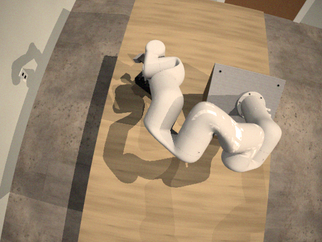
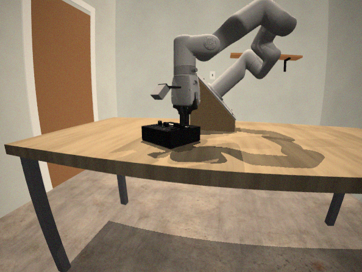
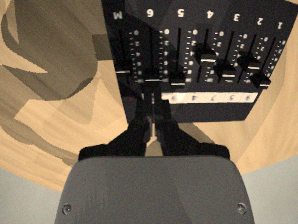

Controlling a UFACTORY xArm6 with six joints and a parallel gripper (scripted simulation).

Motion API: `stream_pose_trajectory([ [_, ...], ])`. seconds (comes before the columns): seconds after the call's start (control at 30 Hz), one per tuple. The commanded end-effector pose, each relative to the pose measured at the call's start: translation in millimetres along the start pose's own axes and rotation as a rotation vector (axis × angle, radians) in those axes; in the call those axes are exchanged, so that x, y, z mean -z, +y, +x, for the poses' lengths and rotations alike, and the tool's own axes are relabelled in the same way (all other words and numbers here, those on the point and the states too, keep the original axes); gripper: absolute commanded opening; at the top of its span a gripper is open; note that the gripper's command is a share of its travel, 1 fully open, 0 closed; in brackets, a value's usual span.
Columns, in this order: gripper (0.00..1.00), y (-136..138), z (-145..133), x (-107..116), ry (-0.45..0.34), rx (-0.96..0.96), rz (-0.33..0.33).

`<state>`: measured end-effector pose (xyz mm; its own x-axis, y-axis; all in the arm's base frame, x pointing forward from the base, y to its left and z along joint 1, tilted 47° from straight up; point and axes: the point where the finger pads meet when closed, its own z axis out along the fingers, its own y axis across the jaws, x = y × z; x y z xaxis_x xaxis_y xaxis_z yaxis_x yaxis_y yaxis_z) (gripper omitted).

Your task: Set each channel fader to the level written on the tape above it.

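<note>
Wrist view: the gripper (image 3: 152,99), its fingers pressed together with nothing between them, points down at the near edge of the black lighting desk (image 3: 246,112), beside a pale tape strip (image 3: 209,98) whose writing is too blurred to read. Along the desk's far edge, white labels, seen upside down, run M, 6, 5, 4, 3, 2, 1 from left to right. The fingertips stand just in front of fader 6 (image 3: 152,78), next to the master fader (image 3: 123,70); whether they touch the cap cannot be told. From outside, the desk (image 2: 170,136) sits flat on the wooden table (image 2: 91,146), near the arm's wedge-shaped mount (image 2: 213,116). From above, the arm (image 1: 162,103) hides most of the desk.
</note>
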<state>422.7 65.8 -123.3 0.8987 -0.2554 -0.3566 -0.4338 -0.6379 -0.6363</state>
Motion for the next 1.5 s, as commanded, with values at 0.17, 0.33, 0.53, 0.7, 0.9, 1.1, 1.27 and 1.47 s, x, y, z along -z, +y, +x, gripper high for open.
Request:
stream_pose_trajectory([
  [0.17, 0.0, 0, 2, 1, 0.003, 0.001, 0.0],
  [0.33, 0.0, 0, 3, 1, 0.003, 0.001, 0.0],
  [0.53, 0.0, 0, 4, 1, 0.003, 0.001, 0.0],
  [0.7, 0.0, 0, 5, 1, 0.003, 0.001, 0.0],
  [0.9, 0.0, 0, 7, 1, 0.003, 0.001, 0.0],
  [1.1, 0.0, 0, 10, 1, 0.003, 0.001, 0.0],
  [1.27, 0.0, 0, 12, 1, 0.003, 0.001, 0.0],
  [1.47, 0.0, 0, 15, 1, 0.003, 0.001, 0.0],
])
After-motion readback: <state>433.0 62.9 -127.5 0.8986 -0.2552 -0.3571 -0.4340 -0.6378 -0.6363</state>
